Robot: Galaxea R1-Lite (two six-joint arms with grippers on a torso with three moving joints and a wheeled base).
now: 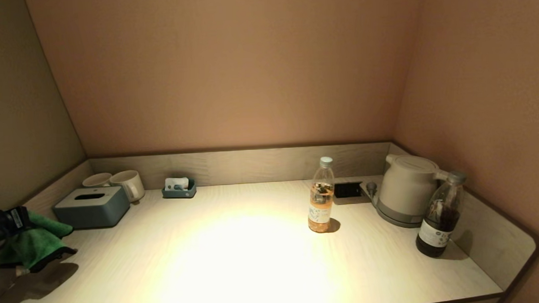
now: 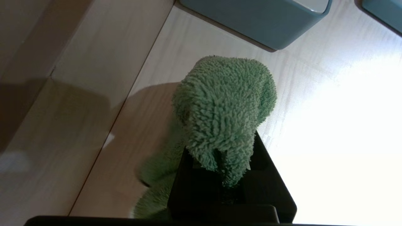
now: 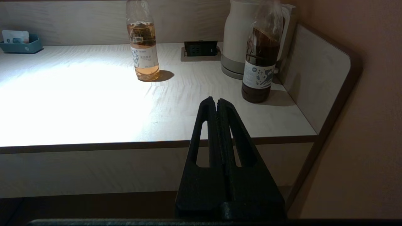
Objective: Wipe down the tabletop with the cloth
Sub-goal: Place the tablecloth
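Note:
A fluffy green cloth (image 1: 33,244) hangs bunched from my left gripper (image 1: 36,263) at the tabletop's near left corner, just in front of the tissue box. In the left wrist view the left gripper (image 2: 230,163) is shut on the cloth (image 2: 223,106), which hangs a little above the light wood tabletop (image 2: 204,40) and casts a shadow there. My right gripper (image 3: 216,102) is shut and empty, parked above and in front of the table's front edge near the right end. It is out of the head view.
A grey-blue tissue box (image 1: 92,206), two cups (image 1: 127,183) and a small teal tray (image 1: 179,189) stand at the back left. A pale tea bottle (image 1: 321,196) stands mid-right. A white kettle (image 1: 405,189), a dark bottle (image 1: 440,217) and a socket (image 1: 348,190) sit at the right.

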